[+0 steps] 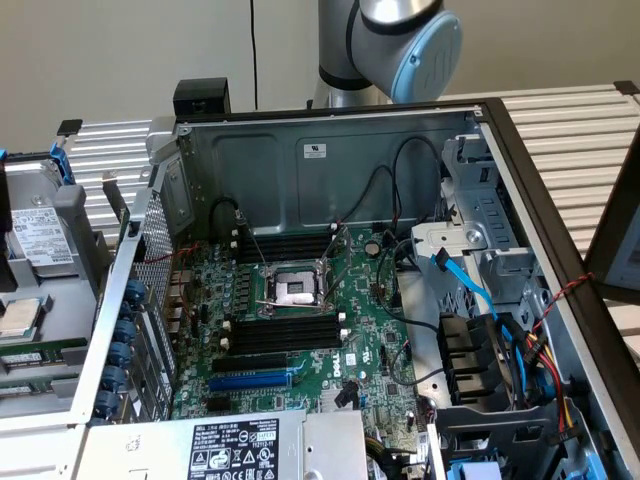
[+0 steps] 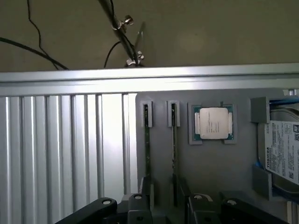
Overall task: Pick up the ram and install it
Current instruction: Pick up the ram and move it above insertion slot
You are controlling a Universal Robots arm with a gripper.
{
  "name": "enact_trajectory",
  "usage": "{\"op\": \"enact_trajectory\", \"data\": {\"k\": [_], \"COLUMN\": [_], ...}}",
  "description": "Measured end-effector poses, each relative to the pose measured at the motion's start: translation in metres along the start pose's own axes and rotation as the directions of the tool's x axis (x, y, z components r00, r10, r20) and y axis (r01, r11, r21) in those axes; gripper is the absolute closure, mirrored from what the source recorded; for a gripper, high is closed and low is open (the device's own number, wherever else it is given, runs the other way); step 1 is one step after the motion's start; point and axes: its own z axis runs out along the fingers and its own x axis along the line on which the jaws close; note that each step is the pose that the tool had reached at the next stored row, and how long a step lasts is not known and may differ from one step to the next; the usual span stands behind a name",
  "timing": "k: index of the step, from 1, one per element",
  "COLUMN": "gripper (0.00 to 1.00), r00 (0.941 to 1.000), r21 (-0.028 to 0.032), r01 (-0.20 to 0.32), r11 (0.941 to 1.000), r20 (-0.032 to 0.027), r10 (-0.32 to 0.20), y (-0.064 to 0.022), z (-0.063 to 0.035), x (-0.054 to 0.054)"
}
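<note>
**Wrist view.** My fingers (image 2: pixel 136 208) stand wide apart with nothing clamped between them, above the gray holder (image 2: pixel 210 168) on the ribbed desk (image 2: pixel 60 149). The ram (image 2: pixel 174 140) sits on edge in its holder groove and runs toward the gap between the fingers. A second stick (image 2: pixel 147 140) stands in the neighbouring groove just beside it. I cannot tell whether either fingertip touches a stick. Further along the holder lie a processor (image 2: pixel 214 123) in its recess and a hard drive (image 2: pixel 282 149).

**Exterior view.** The arm (image 1: pixel 400 45) rises at the upper centre of the frame, behind the open computer case (image 1: pixel 300 160). The motherboard (image 1: pixel 330 350) lies on the case floor, with its black memory slots (image 1: pixel 285 330) flanking the processor socket (image 1: pixel 295 290). The holder appears at the exterior view's left edge, well apart from the slots.
</note>
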Motion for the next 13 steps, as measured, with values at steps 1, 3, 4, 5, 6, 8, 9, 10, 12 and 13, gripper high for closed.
{"op": "enact_trajectory", "data": {"k": [1, 3, 4, 5, 6, 8, 9, 10, 12, 13], "gripper": [0.64, 0.64, 0.64, 0.64, 0.64, 0.64, 0.64, 0.64, 0.64, 0.64], "r00": [0.9999, 0.9996, 0.9995, 0.9994, 0.9993, 0.9991, 0.9990, 0.9990, 0.9989, 0.9989], "r21": [0.0005, 0.0006, -0.0004, -0.0011, -0.0020, -0.0034, -0.0035, -0.0036, -0.0033, -0.0036], "r01": [0.013, 0.028, 0.032, 0.035, 0.039, 0.043, 0.045, 0.046, 0.046, 0.046], "r11": [0.9999, 0.9996, 0.9995, 0.9994, 0.9993, 0.9991, 0.9990, 0.9989, 0.9989, 0.9989], "r20": [-0.0002, -0.0003, -0.0002, -0.0001, 0.0002, 0.0006, 0.0010, 0.0009, 0.0011, 0.0010], "r10": [-0.013, -0.028, -0.032, -0.035, -0.039, -0.043, -0.045, -0.046, -0.046, -0.046], "y": [0.0000, 0.0000, 0.0000, -0.0001, -0.0002, -0.0003, -0.0004, -0.0005, -0.0017, -0.0028], "z": [0.0018, 0.0056, 0.0073, 0.0091, 0.0110, 0.0148, 0.0169, 0.0188, 0.0227, 0.0244], "x": [0.000, 0.001, 0.002, 0.004, 0.005, 0.009, 0.011, 0.013, 0.016, 0.017]}}
